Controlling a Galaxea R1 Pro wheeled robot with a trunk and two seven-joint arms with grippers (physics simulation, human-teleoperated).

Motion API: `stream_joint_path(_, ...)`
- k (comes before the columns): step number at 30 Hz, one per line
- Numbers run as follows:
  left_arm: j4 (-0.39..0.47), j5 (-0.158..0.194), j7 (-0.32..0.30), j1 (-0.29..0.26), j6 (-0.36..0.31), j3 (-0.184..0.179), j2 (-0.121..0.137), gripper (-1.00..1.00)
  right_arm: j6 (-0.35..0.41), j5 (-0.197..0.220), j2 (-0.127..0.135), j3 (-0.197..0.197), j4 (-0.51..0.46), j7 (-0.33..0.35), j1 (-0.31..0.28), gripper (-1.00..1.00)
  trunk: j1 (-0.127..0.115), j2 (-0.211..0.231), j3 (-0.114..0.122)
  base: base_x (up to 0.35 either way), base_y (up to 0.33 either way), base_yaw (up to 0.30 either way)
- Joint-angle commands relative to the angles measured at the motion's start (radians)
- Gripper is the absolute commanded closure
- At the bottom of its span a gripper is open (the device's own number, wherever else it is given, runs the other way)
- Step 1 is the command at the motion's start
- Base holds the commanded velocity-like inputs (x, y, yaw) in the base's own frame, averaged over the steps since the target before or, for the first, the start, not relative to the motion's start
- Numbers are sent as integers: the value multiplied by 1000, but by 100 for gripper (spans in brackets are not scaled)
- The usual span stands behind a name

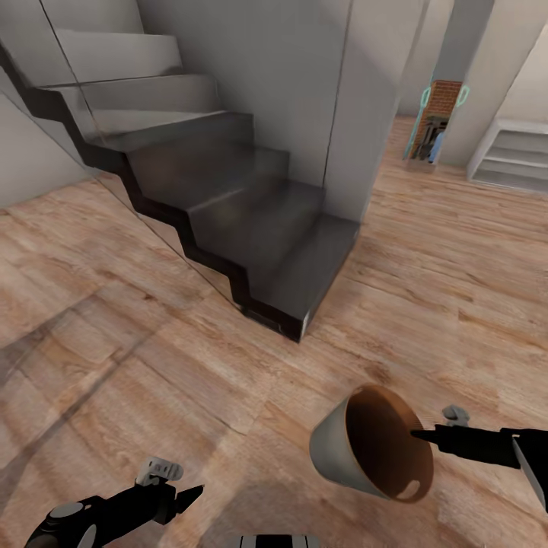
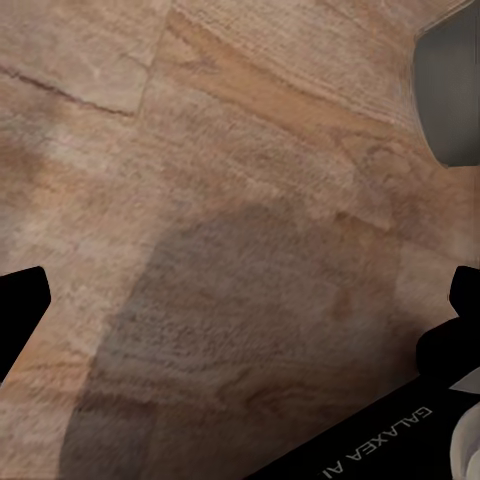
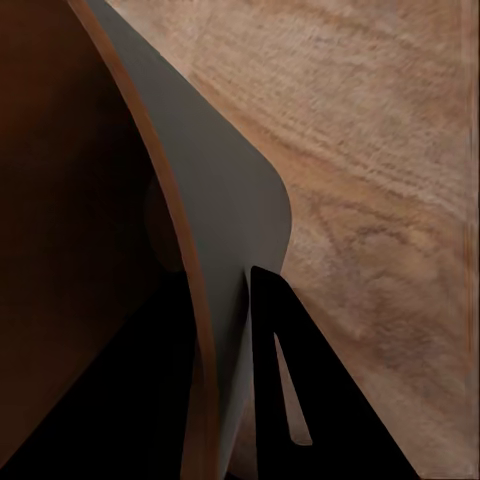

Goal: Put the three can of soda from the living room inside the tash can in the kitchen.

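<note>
wood floor (image 1: 152, 365), dark stairs (image 1: 251, 221), right gripper (image 1: 417, 436) pinching tash can (image 1: 342, 449) rim

The head view looks forward and down from standing height over plank floor (image 1: 152, 365) toward the stairs (image 1: 228, 205). The left wrist view faces the same floor (image 2: 250, 200) from close above. The right wrist view sits tight against the bin (image 3: 225, 230), which the head view shares (image 1: 335, 449)
</note>
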State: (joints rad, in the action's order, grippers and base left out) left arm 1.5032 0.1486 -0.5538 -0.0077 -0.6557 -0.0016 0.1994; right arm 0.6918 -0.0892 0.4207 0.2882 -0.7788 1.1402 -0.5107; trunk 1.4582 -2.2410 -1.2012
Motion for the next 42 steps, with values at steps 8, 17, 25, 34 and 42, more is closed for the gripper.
stream_joint_path(8,0,-1,0,0,4,-1,0,-100,17,9,2,0,0,6,0,100,0,0,4,0,0,-61)
stream_joint_path(17,0,-1,0,0,0,-2,-1,-100,32,9,6,0,0,6,0,100,0,0,18,0,0,-1)
stream_joint_path(25,10,0,4,0,8,-2,-6,-100,31,8,8,0,-5,6,0,100,0,0,31,0,0,0)
stream_joint_path(34,10,-1,1,0,16,-2,-6,-100,26,8,7,0,-5,5,0,100,0,0,46,0,0,31)
stream_joint_path(42,9,-1,3,0,16,-2,-6,-100,29,8,12,0,-5,6,0,100,0,0,59,0,0,9)
